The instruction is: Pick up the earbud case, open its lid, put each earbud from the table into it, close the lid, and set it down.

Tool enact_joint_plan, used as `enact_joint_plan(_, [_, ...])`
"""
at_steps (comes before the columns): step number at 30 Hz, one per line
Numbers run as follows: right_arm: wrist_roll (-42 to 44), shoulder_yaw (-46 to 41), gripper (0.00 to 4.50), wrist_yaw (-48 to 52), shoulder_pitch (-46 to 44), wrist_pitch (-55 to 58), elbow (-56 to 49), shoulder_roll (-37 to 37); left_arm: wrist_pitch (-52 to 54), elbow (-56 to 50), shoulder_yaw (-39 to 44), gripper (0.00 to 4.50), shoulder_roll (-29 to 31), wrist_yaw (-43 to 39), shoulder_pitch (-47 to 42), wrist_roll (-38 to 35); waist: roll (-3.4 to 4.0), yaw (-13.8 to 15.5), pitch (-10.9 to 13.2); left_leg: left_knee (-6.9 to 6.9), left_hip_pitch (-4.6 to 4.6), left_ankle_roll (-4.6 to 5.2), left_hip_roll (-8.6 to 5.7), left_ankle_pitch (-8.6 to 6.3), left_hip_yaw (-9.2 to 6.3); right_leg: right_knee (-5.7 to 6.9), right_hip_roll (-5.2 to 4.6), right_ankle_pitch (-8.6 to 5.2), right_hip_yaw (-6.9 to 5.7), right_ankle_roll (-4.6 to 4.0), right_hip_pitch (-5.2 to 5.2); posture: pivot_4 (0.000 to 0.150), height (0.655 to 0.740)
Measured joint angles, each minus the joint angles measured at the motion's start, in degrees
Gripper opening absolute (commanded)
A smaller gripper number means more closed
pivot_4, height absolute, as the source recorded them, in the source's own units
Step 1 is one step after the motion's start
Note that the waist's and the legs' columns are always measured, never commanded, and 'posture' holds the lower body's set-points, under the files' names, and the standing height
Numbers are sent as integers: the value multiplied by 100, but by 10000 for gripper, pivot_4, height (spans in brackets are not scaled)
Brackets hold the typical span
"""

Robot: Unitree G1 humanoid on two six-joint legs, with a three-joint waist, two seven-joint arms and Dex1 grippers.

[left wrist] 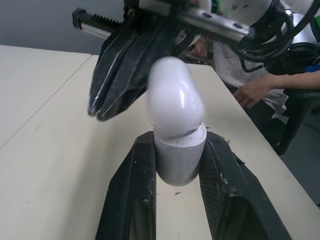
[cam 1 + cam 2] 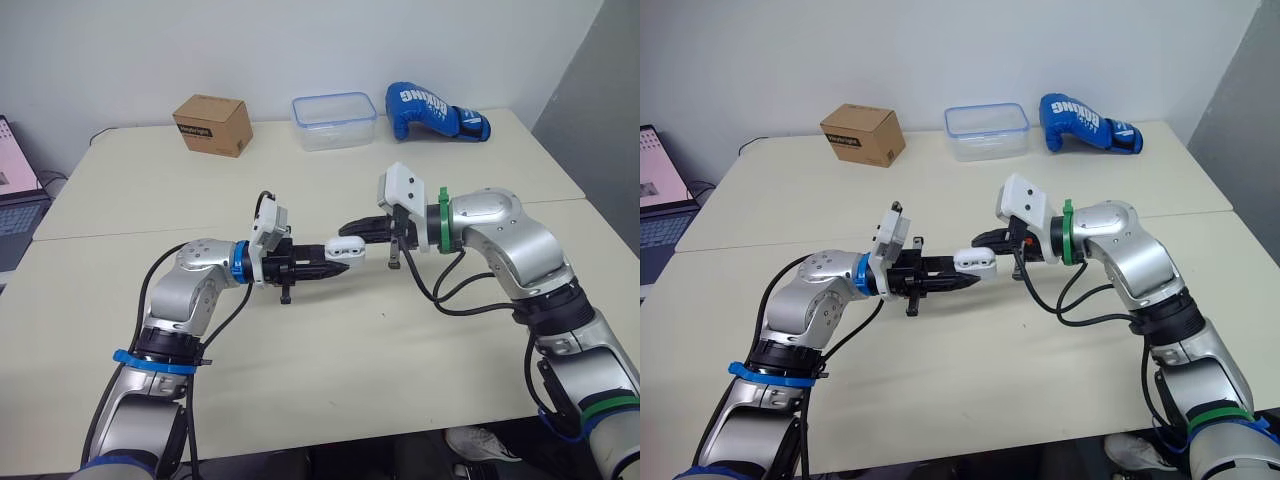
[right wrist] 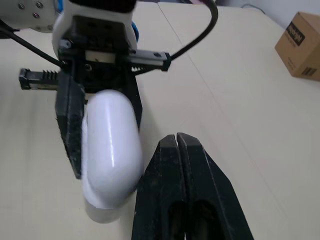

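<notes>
The white earbud case (image 2: 343,247) is held above the middle of the table (image 2: 300,370), its base clamped between the fingers of my left gripper (image 2: 330,268). In the left wrist view the case (image 1: 176,125) stands up from the fingers (image 1: 130,200), and its lid looks tilted a little at the seam. My right gripper (image 2: 346,229) is shut with nothing in it, and its tips rest against the side of the lid. The right wrist view shows the same closed tips (image 3: 176,141) right beside the case (image 3: 111,150).
Along the table's far edge stand a cardboard box (image 2: 212,124), a clear plastic container with a blue rim (image 2: 334,121) and a blue boxing glove (image 2: 435,111). A laptop (image 2: 15,200) sits off the left edge. A person's hand (image 1: 252,92) is beyond the table.
</notes>
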Motion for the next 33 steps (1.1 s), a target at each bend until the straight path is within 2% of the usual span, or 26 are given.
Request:
enact_joint_plan(21, [-35,-133,295,144,460,-19,-820,-249,341,192,101,7919,-38,303,-21,-13,0,11,0,1,0,0,-2,0,1,1,0,0,1,0,1,1500,7307])
enact_joint_plan(27, [-1,-585,295,647,497,-151,-543,-1131,1844,98,38,7919,275,830,-263,-24,-1,49,1,0,0,1,-2,0,3,1,1,0,0,0,2,1500,7307])
enact_joint_plan(33, [-5,-719,295,729,863,-213,-428,-1247,3311,455,-263,7919,155,1293,-756,-61,-2,49,1,2,0,1,-3,0,4,3,1,0,0,0,4,1500,7307])
